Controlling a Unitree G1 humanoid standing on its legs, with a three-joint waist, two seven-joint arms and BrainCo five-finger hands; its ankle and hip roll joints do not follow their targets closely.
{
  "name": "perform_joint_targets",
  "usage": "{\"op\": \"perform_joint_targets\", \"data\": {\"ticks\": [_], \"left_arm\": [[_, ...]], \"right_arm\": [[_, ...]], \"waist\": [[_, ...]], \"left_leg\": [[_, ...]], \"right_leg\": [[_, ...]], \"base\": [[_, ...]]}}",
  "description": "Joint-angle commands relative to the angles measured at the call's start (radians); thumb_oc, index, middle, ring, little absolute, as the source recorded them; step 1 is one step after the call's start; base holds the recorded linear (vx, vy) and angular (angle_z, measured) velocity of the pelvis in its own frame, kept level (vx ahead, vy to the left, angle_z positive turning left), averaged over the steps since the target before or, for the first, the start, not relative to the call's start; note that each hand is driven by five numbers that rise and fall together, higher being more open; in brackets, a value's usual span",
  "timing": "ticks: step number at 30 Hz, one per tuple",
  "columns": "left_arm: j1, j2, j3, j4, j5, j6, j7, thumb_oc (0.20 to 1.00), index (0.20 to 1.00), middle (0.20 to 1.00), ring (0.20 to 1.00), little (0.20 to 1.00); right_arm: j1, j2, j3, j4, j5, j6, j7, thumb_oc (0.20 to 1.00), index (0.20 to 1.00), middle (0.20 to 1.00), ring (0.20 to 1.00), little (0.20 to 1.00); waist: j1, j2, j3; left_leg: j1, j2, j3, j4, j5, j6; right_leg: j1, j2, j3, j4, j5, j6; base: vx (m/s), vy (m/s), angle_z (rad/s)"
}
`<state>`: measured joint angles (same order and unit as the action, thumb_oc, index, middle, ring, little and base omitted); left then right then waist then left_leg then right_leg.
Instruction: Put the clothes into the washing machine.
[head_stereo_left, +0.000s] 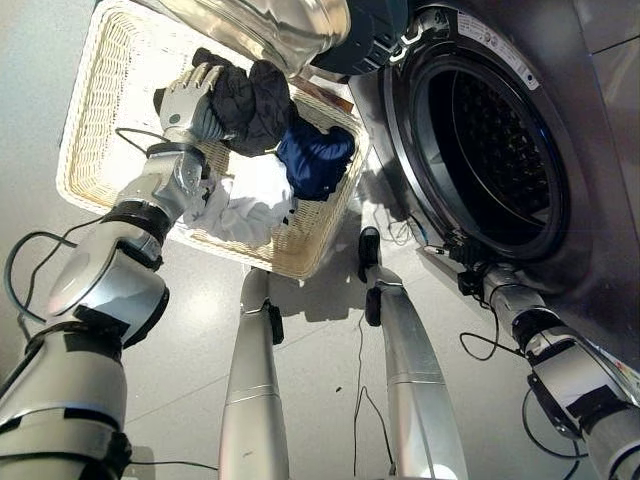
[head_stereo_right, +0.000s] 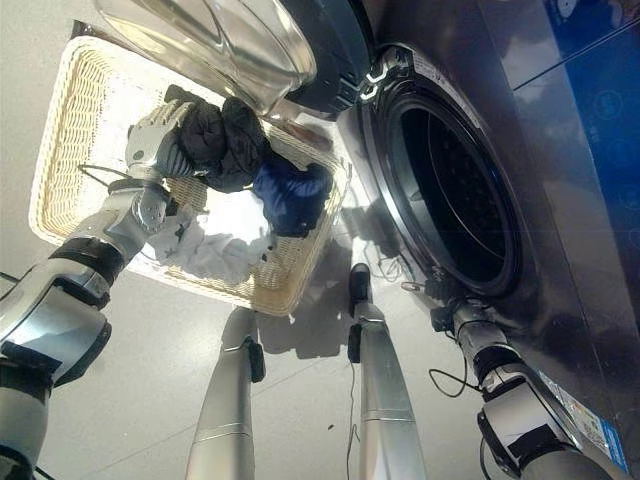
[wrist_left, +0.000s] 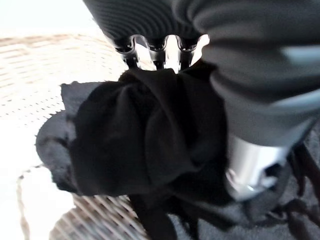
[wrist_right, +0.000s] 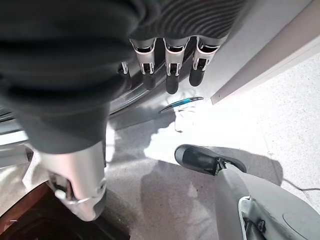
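So the wicker basket (head_stereo_left: 90, 120) is parked on the floor right next to the washing machine (head_stereo_left: 560, 150), which makes sense, it keeps the laundry within one arm's swing of the drum. The washer door (head_stereo_left: 290, 30) is swung wide open and hangs over the basket's far corner, so the drum opening (head_stereo_left: 485, 140) is clear and ready to take stuff.

The left hand (head_stereo_left: 190, 100) is down in the basket with its fingers just closing on a bunched-up black garment (head_stereo_left: 250, 100). In the left wrist view that dark cloth is wadded right up against the palm, with the fingers still nearly straight at the top of it, so I wouldn't call that a proper grab yet. The garment is not yet gripped and lies in the basket, touching the rest of the pile, and well apart from the drum.

Just beside it lies a navy blue garment (head_stereo_left: 315, 155), and under the wrist there's a white garment (head_stereo_left: 250, 205), both loose in the basket.

The right hand (wrist_right: 170, 65) hangs low by the bottom rim of the washer with its fingers straight and relaxed, carrying nothing. My guess is it's just staying out of the way
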<state>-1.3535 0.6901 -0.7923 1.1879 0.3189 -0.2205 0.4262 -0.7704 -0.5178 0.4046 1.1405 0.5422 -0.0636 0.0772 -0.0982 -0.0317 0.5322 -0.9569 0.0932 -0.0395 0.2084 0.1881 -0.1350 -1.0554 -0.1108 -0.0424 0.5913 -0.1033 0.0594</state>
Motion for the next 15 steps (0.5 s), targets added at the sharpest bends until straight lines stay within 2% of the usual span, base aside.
{"op": "perform_joint_targets", "data": {"ticks": [1,8,15], "left_arm": [[-0.04,-0.029,-0.02,-0.028,-0.02,-0.034,-0.085,0.2,0.2,0.2,0.2,0.2],[-0.04,-0.04,-0.029,-0.018,-0.017,-0.039,-0.142,0.2,0.2,0.2,0.2,0.2],[-0.024,-0.055,-0.024,0.018,-0.031,-0.049,-0.14,0.2,0.2,0.2,0.2,0.2]], "right_arm": [[0.006,-0.026,0.019,-0.002,0.013,-0.022,0.001,1.0,1.0,1.0,1.0,1.0],[0.008,-0.026,0.023,-0.009,0.027,-0.046,0.008,1.0,1.0,1.0,1.0,1.0],[-0.008,-0.019,0.031,-0.026,0.04,-0.078,0.001,1.0,1.0,1.0,1.0,1.0]], "waist": [[0.001,-0.034,-0.012],[-0.005,-0.034,-0.012],[-0.007,-0.029,-0.012]], "left_leg": [[-0.019,-0.071,0.033,0.141,-0.13,0.038],[-0.016,-0.073,0.038,0.147,-0.132,0.037],[-0.013,-0.072,0.043,0.142,-0.128,0.036]], "right_leg": [[0.038,0.073,0.005,-0.237,0.207,0.056],[0.037,0.071,0.006,-0.237,0.21,0.057],[0.035,0.068,0.009,-0.238,0.211,0.056]], "base": [[0.0,0.0,0.0],[0.0,0.0,0.0],[0.0,0.0,0.0]]}}
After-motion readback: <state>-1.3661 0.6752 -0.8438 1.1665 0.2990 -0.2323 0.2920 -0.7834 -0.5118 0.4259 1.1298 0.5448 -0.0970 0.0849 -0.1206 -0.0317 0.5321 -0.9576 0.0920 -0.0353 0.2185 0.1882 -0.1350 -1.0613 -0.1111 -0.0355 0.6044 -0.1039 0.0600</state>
